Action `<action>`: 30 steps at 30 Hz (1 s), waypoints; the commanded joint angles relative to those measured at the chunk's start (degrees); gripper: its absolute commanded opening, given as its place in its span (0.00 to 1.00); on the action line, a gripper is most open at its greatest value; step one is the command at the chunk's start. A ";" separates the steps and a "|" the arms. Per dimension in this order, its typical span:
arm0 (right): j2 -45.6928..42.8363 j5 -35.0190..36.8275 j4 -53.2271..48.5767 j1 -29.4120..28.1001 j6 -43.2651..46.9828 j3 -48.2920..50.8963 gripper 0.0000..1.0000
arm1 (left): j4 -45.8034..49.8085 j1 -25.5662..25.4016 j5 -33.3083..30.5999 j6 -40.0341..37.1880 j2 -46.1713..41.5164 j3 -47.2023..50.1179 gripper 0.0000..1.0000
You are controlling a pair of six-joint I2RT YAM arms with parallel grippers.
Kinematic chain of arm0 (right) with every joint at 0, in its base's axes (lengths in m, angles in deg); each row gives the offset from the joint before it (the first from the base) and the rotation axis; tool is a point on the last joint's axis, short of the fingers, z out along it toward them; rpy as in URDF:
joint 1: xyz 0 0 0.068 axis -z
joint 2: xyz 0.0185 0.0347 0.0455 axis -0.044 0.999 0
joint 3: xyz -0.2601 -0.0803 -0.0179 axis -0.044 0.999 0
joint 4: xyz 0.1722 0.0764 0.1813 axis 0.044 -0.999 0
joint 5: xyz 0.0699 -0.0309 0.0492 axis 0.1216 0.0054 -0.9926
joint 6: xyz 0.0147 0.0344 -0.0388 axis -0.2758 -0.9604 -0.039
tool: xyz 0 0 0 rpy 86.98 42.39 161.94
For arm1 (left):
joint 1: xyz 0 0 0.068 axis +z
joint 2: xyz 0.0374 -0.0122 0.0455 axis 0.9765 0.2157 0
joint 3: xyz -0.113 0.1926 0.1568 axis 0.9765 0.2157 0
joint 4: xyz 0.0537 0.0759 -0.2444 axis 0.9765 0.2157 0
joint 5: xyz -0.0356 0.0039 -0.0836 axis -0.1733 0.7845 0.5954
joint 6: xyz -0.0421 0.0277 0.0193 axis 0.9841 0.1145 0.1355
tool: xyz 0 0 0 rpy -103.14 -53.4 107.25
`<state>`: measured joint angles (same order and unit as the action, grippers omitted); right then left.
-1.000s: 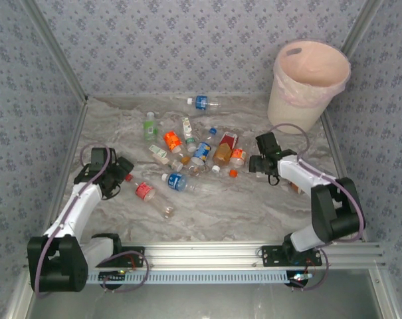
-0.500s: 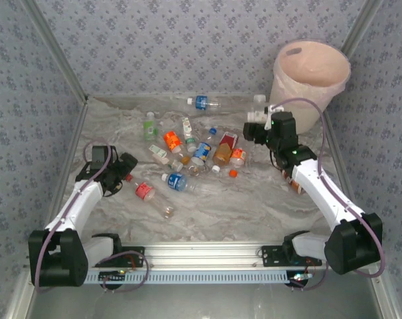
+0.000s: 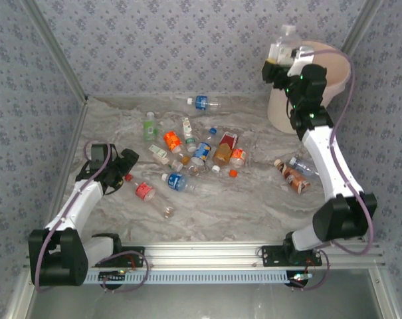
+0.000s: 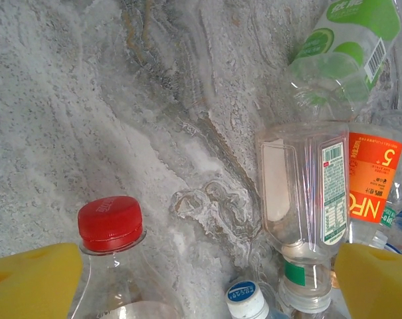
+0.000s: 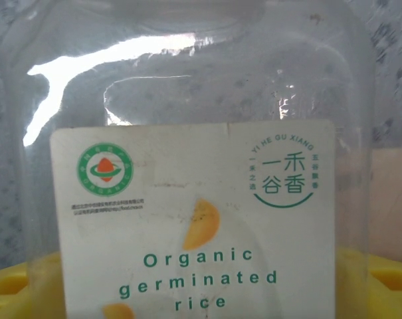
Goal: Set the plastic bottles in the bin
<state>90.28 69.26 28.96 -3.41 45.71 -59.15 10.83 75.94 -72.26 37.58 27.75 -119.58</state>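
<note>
**Rice bottle held at the bin's rim**

The right claw (image 3: 278, 61) is clenched on a clear plastic bottle with a white rice label (image 5: 201, 166). The tall round cream-white bin (image 3: 284, 109) stands just beside and below it. The left claw (image 3: 124, 171) gapes released, with a red-capped clear bottle (image 4: 111, 222) in its gap.

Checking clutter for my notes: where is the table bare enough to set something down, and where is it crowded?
Bare: the near-right strip between the rail and the bottle cluster; the far-left corner beside the green bottle; the gap between cluster and bin. Crowded: the centre cluster.
</note>
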 commanded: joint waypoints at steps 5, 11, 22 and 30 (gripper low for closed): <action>12.57 8.68 -3.40 4.47 5.57 -16.05 0.67 | -0.37 0.11 -0.37 1.44 -2.62 1.19 0.98; 20.75 13.27 -11.02 7.39 6.61 -25.23 0.67 | 0.61 0.11 -1.70 1.48 -3.58 1.85 0.98; 32.49 4.68 -35.14 12.17 7.30 -43.28 0.67 | 0.61 0.12 -2.89 1.36 -3.46 2.38 0.98; 35.35 4.43 -47.02 12.64 7.92 -49.49 0.67 | 1.05 0.11 -3.15 1.07 -3.08 2.43 0.98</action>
<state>125.18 74.68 -11.81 8.98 52.28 -105.38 11.07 75.94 -74.36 38.43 24.95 -117.52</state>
